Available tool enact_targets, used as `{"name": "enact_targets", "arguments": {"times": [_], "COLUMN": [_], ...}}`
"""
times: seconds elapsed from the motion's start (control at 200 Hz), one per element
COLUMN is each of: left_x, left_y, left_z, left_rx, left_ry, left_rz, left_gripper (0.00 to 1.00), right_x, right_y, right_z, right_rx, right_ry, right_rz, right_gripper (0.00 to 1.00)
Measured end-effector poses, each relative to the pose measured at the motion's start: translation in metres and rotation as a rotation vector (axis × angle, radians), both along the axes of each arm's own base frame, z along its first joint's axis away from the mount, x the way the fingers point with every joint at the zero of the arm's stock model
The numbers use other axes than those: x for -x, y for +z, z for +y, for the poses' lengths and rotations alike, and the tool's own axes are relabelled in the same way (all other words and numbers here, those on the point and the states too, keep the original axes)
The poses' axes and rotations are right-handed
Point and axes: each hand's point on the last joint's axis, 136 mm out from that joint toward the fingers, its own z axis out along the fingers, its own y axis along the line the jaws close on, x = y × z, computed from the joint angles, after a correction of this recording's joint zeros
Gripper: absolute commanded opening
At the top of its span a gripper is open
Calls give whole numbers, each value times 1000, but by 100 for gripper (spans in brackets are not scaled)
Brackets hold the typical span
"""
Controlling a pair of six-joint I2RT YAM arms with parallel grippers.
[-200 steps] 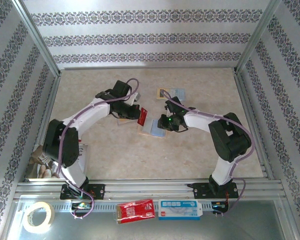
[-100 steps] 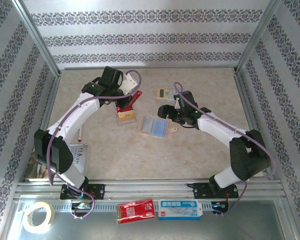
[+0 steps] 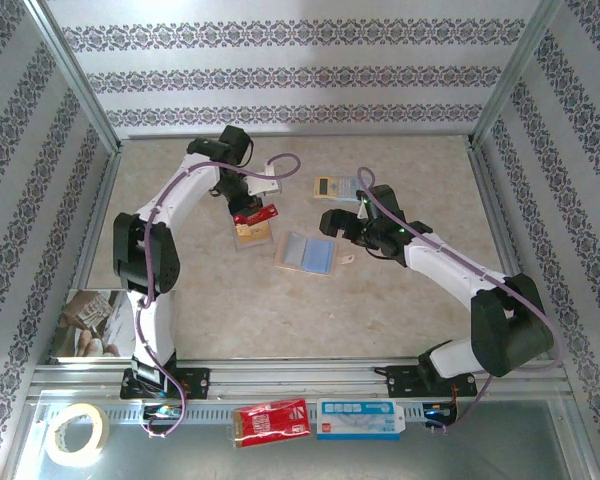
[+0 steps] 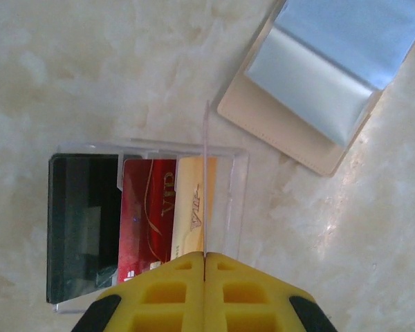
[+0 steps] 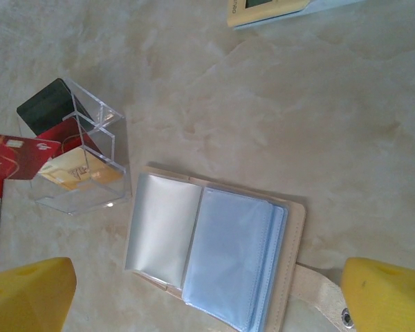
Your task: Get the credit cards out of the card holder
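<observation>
The left gripper [image 4: 205,261] has its yellow fingers pressed together on a thin dark red card [image 3: 258,214], which its wrist view shows edge-on. It has carried the card away from the tan-beige folding card holder [image 3: 308,252], up and to the left, to just above a clear plastic compartment box [image 4: 239,207]. A gold-tan card [image 4: 191,214] already stands in that box. The right gripper [image 3: 336,222] was nearly closed over the holder a second ago. It has drawn off to the holder's upper right and now stands wide apart, holding nothing. The holder lies open mid-frame on the marbled beige table [image 4: 90,69]. Its pale blue sleeves look empty, so the extraction seems done and only dropping this card remains.
</observation>
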Motion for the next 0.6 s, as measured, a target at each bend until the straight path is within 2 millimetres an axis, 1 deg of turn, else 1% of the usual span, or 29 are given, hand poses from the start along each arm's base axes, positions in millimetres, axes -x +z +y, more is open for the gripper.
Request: {"name": "enact_targets", "arguments": {"times": [0.07, 0.155, 0.25, 0.33, 0.415, 0.6], "left_x": [-4, -7, -11, -14, -17, -24], "left_y": [-3, 0, 4, 2, -5, -30], "left_z": [6, 14, 18, 21, 25, 36], "left_rx": [-11, -24, -37, -59, -95, -176], "left_ry": [0, -2, -10, -20, -28, -28], "left_rz": [3, -9, -29, -36, -32, -4], "left_gripper": [0, 0, 0, 0, 0, 0], "right_x": [0, 0, 0, 0, 0, 1], "right_y": [0, 0, 0, 0, 0, -3], "right_z": [0, 0, 0, 0, 0, -1], "right_rx": [0, 0, 0, 0, 0, 1], "right_ry": [0, 0, 0, 0, -1, -3], "right_rz": [0, 1, 1, 2, 2, 10], "right_gripper": [98, 98, 98, 98, 98, 98]}}
